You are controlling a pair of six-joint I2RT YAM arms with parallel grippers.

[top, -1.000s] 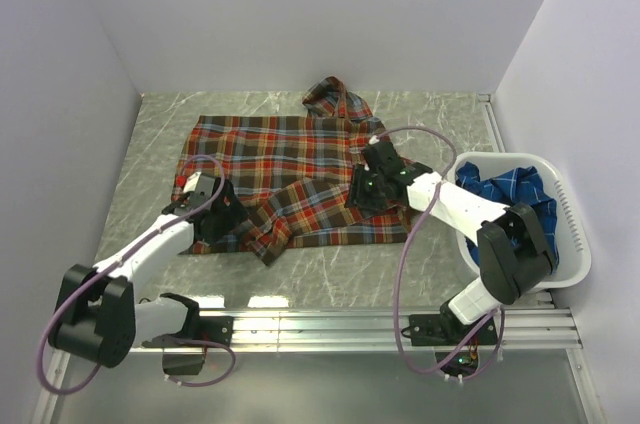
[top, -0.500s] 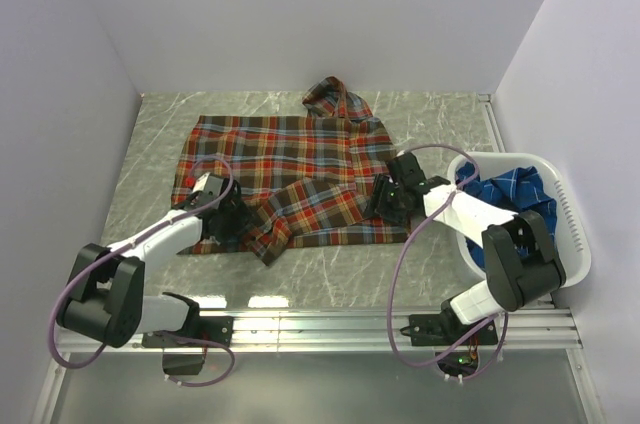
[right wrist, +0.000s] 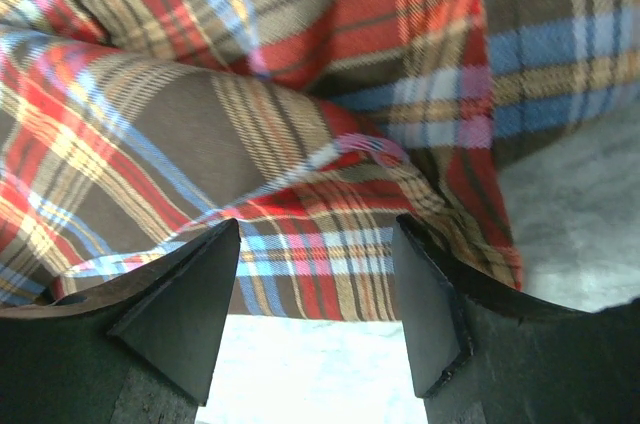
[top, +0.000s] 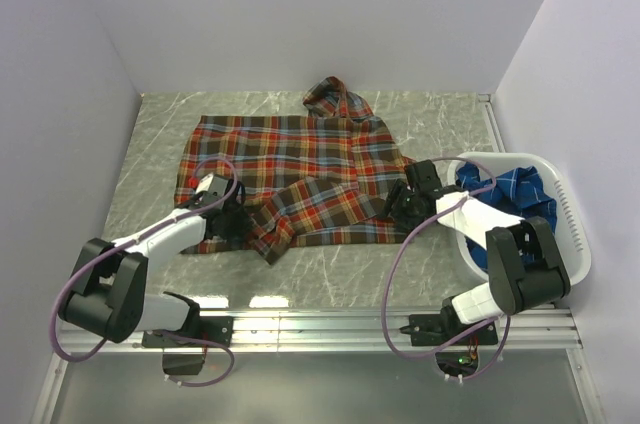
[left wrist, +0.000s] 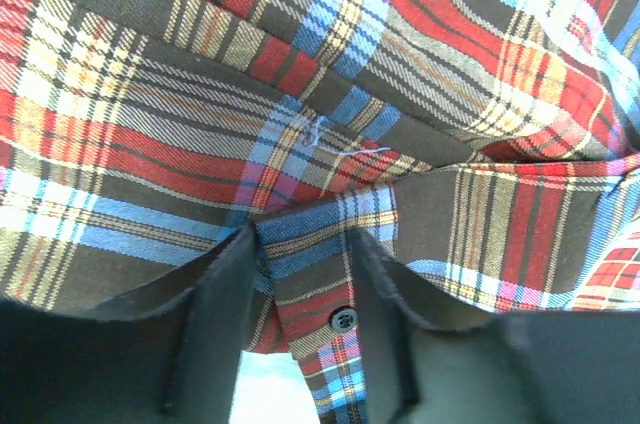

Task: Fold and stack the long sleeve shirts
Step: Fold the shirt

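While the red plaid shirt (top: 300, 159) lies spread on the table (top: 440, 114) left of the white basket (top: 570, 209), both grippers sit low at its near hem.

Bunched inside the basket is the blue plaid shirt (top: 515, 194). The right gripper (top: 402, 206) rests at the red shirt's corner nearest the basket; its jaws stand well apart, with the folded hem lying across the gap and nothing pinched. The left gripper (top: 228, 221) is at the cuff of the folded-over sleeve. Its fingers (left wrist: 215, 334) are partly closed, straddling the buttoned cuff, with one dark button (left wrist: 342, 319) between them. Whether they already press the cloth cannot be told.
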